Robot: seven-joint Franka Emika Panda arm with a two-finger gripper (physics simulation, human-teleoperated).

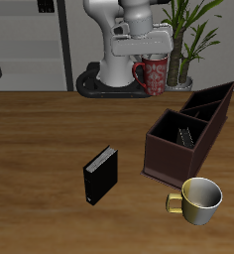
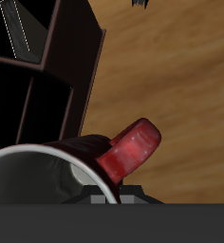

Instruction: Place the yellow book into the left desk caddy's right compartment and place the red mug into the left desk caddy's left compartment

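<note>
My gripper (image 1: 146, 58) is shut on the red mug (image 1: 152, 74) and holds it in the air, behind the left desk caddy (image 1: 210, 127) and near the robot's base. In the wrist view the mug's grey inside and its red handle (image 2: 133, 147) fill the foreground, with the dark brown caddy (image 2: 71, 66) at the upper left. The yellow book (image 1: 185, 133), thin and grey-beige, stands inside the caddy's large squarish right compartment; it also shows in the wrist view (image 2: 24, 36). The caddy's other compartments look dark and hold nothing I can see.
A black book (image 1: 101, 175) stands upright on the table towards the front edge. A shiny yellow-gold mug (image 1: 198, 198) sits in front of the caddy near the front edge. A potted plant (image 1: 193, 40) stands behind the caddy.
</note>
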